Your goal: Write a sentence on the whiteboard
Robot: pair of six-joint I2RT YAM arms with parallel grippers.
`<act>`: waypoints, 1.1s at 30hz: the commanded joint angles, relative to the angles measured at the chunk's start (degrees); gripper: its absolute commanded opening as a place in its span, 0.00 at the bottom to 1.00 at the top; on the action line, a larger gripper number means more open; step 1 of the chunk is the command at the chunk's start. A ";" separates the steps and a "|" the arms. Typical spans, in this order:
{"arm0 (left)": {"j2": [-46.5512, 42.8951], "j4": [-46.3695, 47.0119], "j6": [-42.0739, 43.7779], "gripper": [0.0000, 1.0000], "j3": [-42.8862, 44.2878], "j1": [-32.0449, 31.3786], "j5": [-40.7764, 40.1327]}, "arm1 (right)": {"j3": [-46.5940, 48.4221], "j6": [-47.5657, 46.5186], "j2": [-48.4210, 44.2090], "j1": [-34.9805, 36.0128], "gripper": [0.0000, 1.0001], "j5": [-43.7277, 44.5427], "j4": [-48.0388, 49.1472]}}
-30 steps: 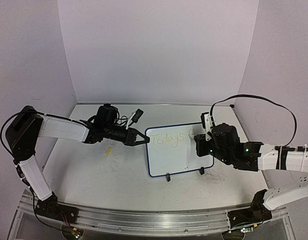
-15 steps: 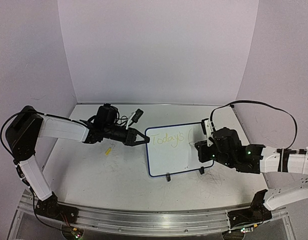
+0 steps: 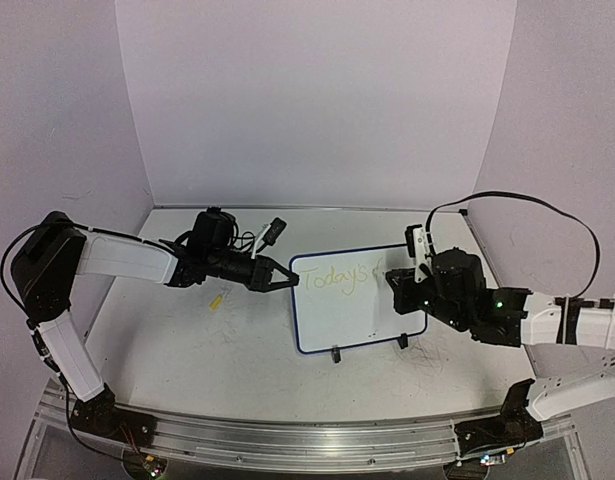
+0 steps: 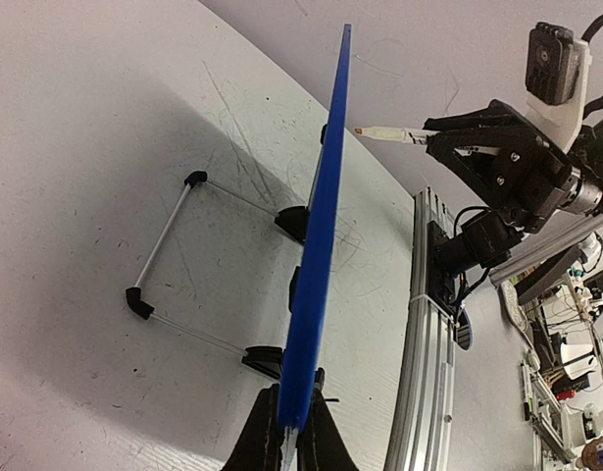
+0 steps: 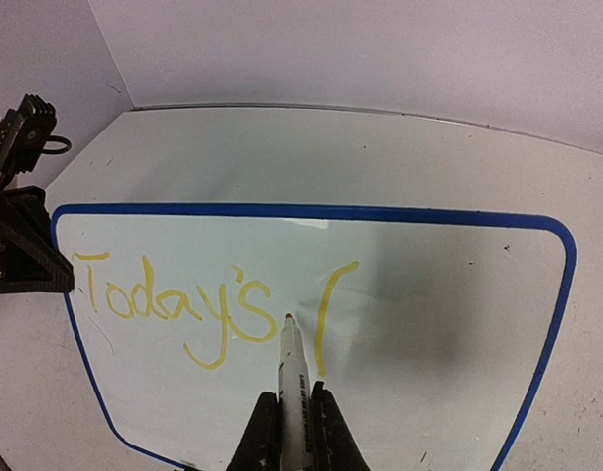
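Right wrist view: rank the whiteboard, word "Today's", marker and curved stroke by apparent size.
1. whiteboard
2. word "Today's"
3. marker
4. curved stroke

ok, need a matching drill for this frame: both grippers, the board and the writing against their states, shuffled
Things
1. left gripper
2. right gripper
3. whiteboard
4. sentence

States
A. yellow, unfinished: "Today's" plus one stroke
B. shut on the marker
C. blue-framed, propped on a wire stand
D. shut on the whiteboard's edge

Pairs: 1-D, 2-B, 3-C, 4-A
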 commanded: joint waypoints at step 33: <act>-0.31 -2.06 0.44 0.00 1.60 0.58 -1.16 | 1.39 1.14 -3.85 -0.38 0.00 7.38 -1.01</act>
